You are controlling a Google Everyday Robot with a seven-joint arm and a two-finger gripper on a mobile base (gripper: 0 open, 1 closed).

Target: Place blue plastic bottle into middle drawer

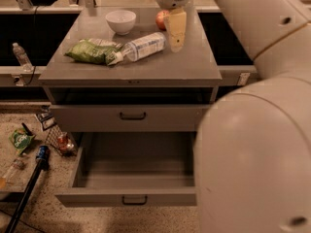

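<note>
The blue plastic bottle (140,47) lies on its side on the grey cabinet top (184,67), white cap toward the left, touching a green bag (90,51). My gripper (175,42) hangs over the cabinet top just right of the bottle's base, close to it and not holding it. The middle drawer (136,176) is the open one. It is pulled out wide and nothing shows inside it. The drawer above it (131,116) is shut.
A white bowl (120,21) and a red apple (162,18) stand at the back of the top. My arm (257,130) fills the right side and hides the drawer's right end. A small bottle (20,56), litter and a dark pole (29,188) are at the left.
</note>
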